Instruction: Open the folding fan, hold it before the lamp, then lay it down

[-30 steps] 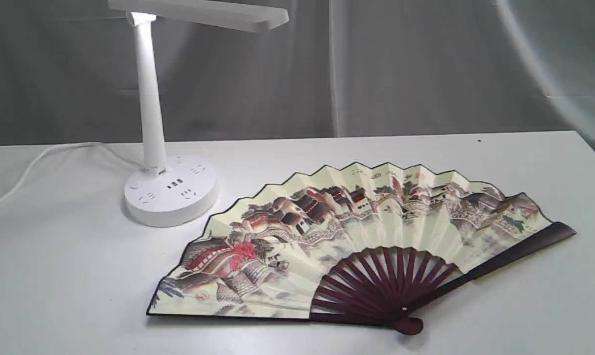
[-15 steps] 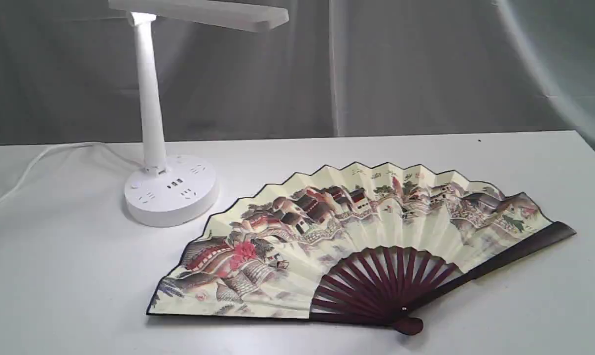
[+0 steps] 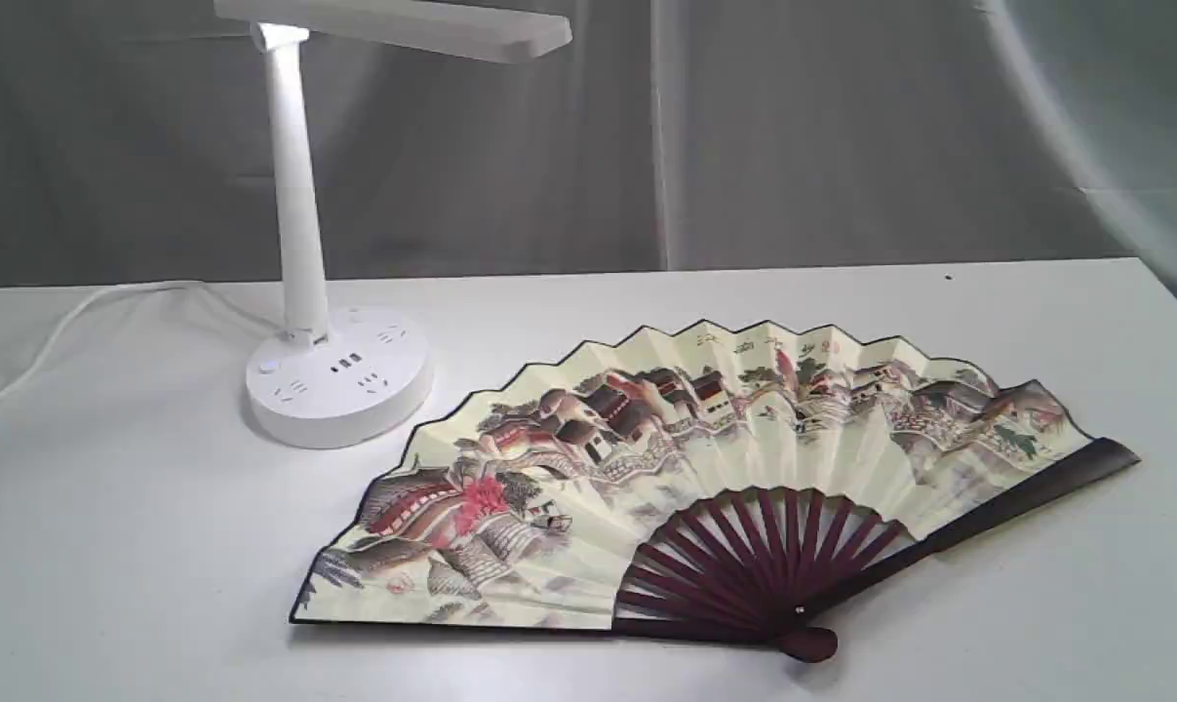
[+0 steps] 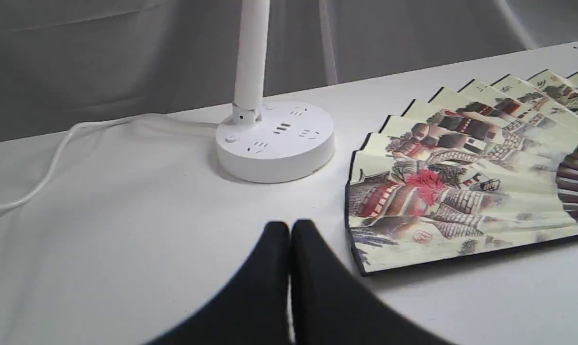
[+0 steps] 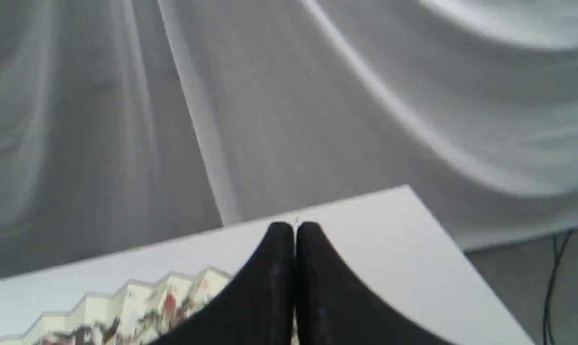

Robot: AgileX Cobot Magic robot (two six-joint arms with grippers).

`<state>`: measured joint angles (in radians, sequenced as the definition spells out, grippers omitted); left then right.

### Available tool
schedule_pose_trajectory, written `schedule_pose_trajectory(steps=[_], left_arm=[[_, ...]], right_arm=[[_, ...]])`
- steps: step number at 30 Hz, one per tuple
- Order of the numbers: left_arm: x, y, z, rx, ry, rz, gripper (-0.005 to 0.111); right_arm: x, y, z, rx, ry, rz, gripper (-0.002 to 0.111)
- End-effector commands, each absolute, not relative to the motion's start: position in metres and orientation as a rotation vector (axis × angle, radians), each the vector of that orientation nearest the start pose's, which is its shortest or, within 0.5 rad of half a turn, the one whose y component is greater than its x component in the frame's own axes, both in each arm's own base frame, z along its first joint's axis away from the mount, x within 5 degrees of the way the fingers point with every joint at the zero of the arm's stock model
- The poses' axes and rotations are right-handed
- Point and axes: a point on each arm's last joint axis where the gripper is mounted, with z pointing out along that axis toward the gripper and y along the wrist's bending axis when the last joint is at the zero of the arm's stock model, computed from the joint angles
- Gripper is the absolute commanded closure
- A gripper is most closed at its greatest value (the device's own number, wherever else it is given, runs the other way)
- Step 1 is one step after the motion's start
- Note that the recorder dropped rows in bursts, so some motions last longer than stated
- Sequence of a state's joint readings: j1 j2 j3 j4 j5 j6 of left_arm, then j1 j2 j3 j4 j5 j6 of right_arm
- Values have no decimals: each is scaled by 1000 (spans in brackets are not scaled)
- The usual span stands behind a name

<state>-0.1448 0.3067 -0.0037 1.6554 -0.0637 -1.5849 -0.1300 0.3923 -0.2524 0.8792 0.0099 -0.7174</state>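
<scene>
The folding fan (image 3: 705, 468) lies fully spread and flat on the white table (image 3: 120, 546), painted side up, its maroon ribs and pivot toward the front. The white lamp (image 3: 300, 195) stands at the back left on its round socket base, its bar head overhead. Neither gripper appears in the exterior view. In the left wrist view my left gripper (image 4: 290, 229) is shut with nothing in it, above the table near the fan (image 4: 461, 177) and the lamp (image 4: 275, 140). My right gripper (image 5: 294, 229) is shut and empty, raised above the fan (image 5: 126, 311).
The lamp's white cable (image 3: 71, 322) runs across the table to the left edge. Grey curtains (image 3: 842, 136) hang behind the table. The table's right corner (image 5: 408, 189) drops to the floor, where a dark cord (image 5: 554, 278) hangs.
</scene>
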Motion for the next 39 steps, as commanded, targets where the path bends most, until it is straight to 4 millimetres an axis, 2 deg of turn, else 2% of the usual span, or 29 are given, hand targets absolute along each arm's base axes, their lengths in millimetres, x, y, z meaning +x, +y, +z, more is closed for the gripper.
schedule_pose_trajectory(steps=[1, 5, 9, 14, 16, 19, 22, 25, 26, 28, 39], left_arm=[[79, -17, 192, 221, 1776, -119, 107], [79, -17, 192, 221, 1776, -119, 107], [78, -17, 193, 221, 1773, -119, 107], [78, -17, 193, 221, 1769, -119, 107], [78, -17, 193, 221, 1769, -119, 107], [78, -17, 193, 221, 1769, -119, 107], [78, -17, 193, 221, 1769, -119, 107], [78, -17, 193, 221, 1769, -119, 107], [78, -17, 193, 221, 1769, -119, 107], [78, -17, 193, 221, 1769, -119, 107], [78, -17, 193, 221, 1769, -119, 107]], right_arm=[[73, -14, 279, 232, 1434, -31, 108], [37, -10, 286, 190, 1219, -49, 108], [34, -11, 291, 190, 1181, -77, 108], [48, -6, 283, 176, 1318, 8, 108], [52, -4, 275, 109, 1419, -22, 108], [55, -6, 259, 159, 1567, -27, 108], [59, -9, 234, 109, 1640, -111, 108], [63, -8, 200, 99, 1693, -103, 108], [64, -8, 198, 108, 1685, -91, 108], [61, -8, 184, 140, 1841, -71, 108], [61, -8, 183, 147, 1843, -62, 108]])
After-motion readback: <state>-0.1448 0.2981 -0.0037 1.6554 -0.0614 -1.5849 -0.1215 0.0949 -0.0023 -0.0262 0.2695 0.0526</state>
